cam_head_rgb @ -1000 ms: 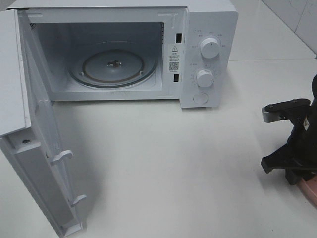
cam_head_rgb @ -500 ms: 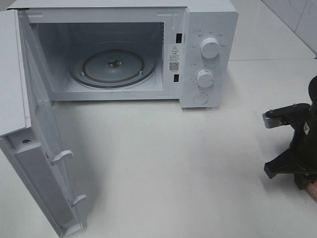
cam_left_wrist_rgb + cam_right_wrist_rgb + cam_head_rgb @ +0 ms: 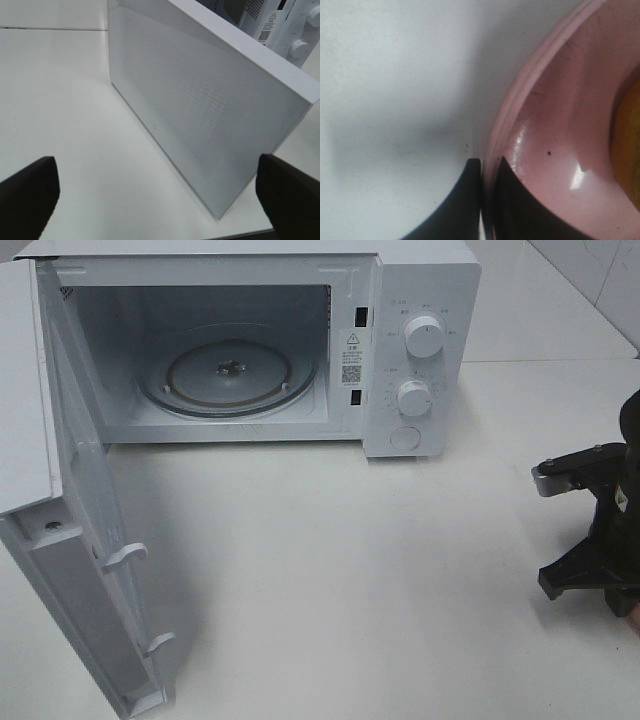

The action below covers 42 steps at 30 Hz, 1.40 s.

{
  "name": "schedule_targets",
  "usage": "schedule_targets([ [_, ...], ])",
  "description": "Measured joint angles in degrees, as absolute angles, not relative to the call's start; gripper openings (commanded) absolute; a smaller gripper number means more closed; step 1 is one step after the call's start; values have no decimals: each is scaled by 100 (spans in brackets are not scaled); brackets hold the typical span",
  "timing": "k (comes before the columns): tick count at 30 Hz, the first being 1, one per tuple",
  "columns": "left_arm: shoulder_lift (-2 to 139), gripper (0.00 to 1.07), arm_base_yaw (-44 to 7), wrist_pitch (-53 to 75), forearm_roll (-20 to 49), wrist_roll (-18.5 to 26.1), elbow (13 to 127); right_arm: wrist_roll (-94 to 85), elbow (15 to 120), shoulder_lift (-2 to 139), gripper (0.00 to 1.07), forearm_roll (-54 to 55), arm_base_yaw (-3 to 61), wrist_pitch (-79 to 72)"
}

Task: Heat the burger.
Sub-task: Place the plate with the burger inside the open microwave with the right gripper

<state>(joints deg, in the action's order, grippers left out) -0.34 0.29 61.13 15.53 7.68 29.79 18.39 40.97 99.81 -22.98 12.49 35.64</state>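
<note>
done: microwave (image 3: pixel 420 300) door (image 3: pixel 70 570) stands open, turntable (image 3: pixel 228 370) bare | right gripper (image 3: pixel 487 167) pinched shut on pink plate (image 3: pixel 545 125) rim, front-right of microwave, well apart | burger (image 3: pixel 627 150) on that plate | left gripper (image 3: pixel 159 195) wide open, empty | to do: carry in, close, start

Right claw (image 3: pixel 487 167) pinched on the raised rim of a pink plate (image 3: pixel 555 130), one dark finger (image 3: pixel 467 195) outside the rim over the white tabletop (image 3: pixel 390 75), the other inside on the glossy pink surface, blurred golden sliver of the burger (image 3: pixel 629 145) at the frame edge
</note>
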Motion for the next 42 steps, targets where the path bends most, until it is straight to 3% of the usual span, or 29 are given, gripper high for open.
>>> schedule_targets([
  [14,-34,100,29,6113,1553,768,2979,2790,4091,9465,0,-3191,1742,4257],
  [42,-34,100,29,6113,1553,768,2979,2859,4079,8612,0,-3312,3151,5208],
])
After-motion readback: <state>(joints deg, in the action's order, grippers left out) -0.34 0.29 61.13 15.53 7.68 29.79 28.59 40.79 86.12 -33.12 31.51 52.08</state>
